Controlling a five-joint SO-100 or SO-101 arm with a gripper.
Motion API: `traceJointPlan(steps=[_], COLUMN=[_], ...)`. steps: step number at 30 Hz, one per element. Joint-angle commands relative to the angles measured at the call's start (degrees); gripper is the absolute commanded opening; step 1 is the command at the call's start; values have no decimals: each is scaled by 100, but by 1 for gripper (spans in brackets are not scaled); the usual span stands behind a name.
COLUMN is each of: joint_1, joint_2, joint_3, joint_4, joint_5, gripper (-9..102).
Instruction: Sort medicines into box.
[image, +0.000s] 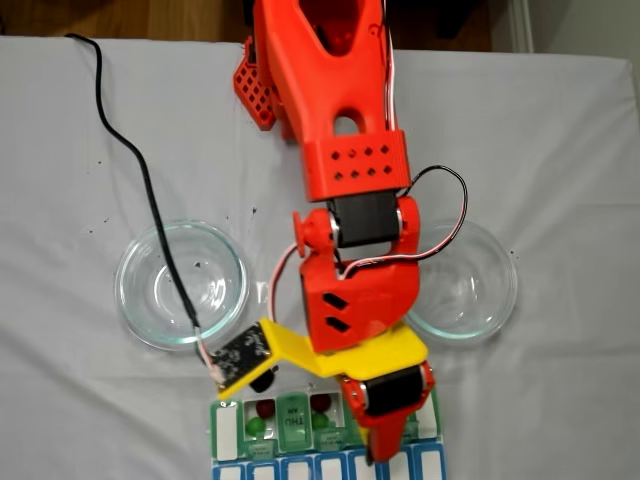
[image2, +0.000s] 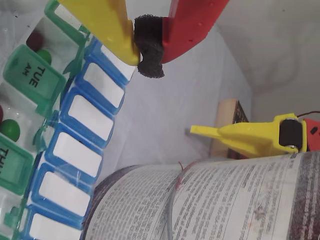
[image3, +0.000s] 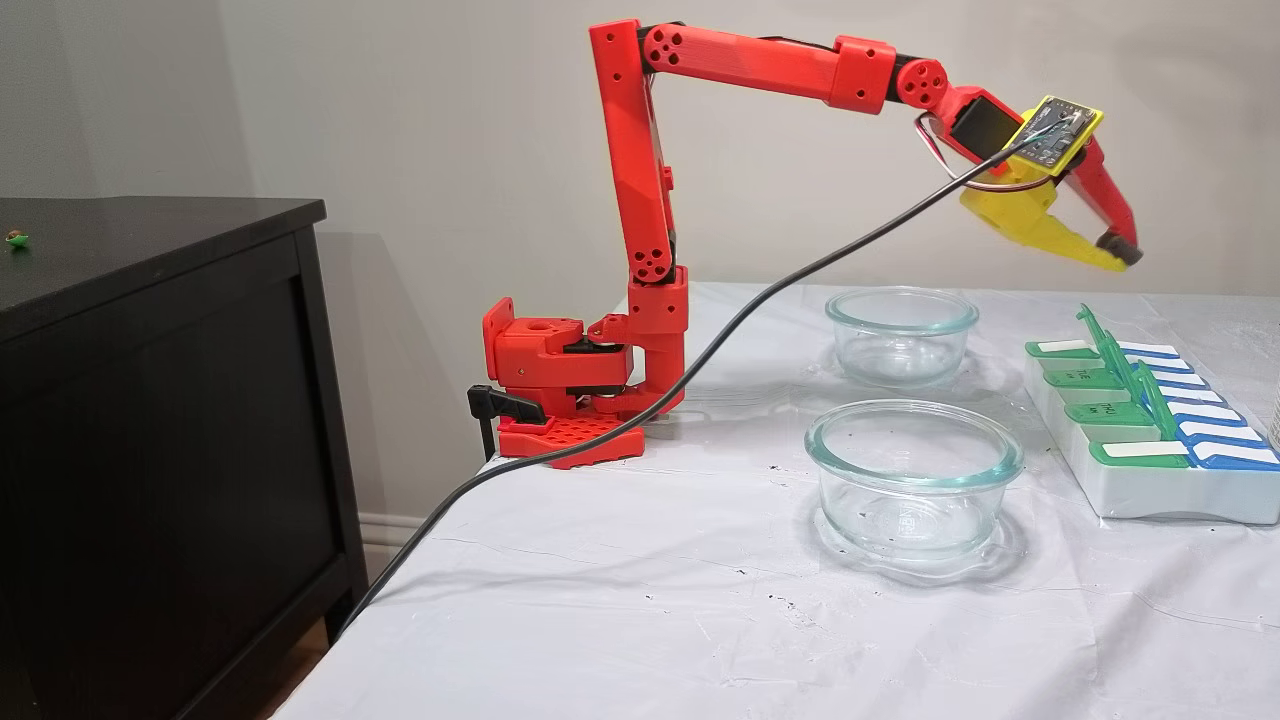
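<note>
The box is a pill organiser with green day-labelled lids and a blue-lidded row, lying at the table's near edge in a fixed view and at the right in the side view. Open compartments hold medicines: dark red balls and green balls. My gripper hovers well above the box. Its yellow and red fingers meet on the black foam pad, shut with nothing held.
Two round glass dishes stand either side of the arm, both looking empty. A black cable trails across the white cloth. A printed container and a yellow tool sit beyond the box. A dark cabinet stands beside the table.
</note>
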Motion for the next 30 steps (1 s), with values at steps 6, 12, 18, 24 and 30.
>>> traceJointPlan(steps=[6,12,18,24,30], joint_1=[-290,-439,-501,-545,-519], joint_2=[70,-202,-352,-457,-817], joint_3=[53,149,431,378,-132], joint_4=[-624,-721,-1169,-905,35], joint_5=[-62,-149,-237,-316,-387], gripper=[0,0,0,0,0])
